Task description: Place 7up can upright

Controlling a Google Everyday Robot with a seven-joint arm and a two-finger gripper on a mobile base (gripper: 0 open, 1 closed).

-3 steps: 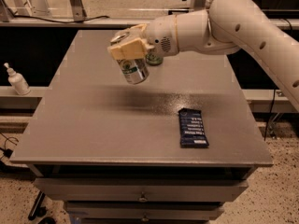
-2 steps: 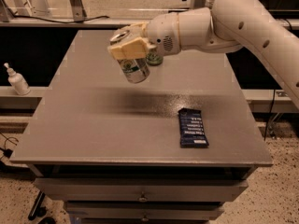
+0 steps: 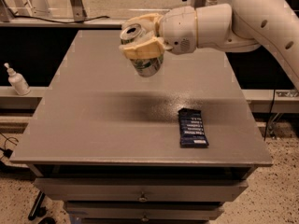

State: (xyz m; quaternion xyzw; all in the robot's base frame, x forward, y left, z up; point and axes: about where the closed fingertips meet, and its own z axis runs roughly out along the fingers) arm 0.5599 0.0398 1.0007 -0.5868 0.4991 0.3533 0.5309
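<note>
My gripper [image 3: 140, 42] reaches in from the upper right on a white arm and is shut on the 7up can [image 3: 145, 63]. The can is silver-white with small green markings. Its shiny metal top [image 3: 131, 32] faces up and toward the camera, tilted slightly. The cream fingers [image 3: 141, 50] wrap around its upper half. The can hangs in the air above the back middle of the grey table [image 3: 93, 120]. A dark shadow lies on the table under it.
A dark blue snack bar wrapper [image 3: 192, 128] lies flat on the table's right front part. A white pump bottle [image 3: 17, 80] stands on a ledge to the left of the table. Drawers sit under the table's front edge.
The gripper with the can has moved slightly to the right. The can stays held in the air at about the same height.
</note>
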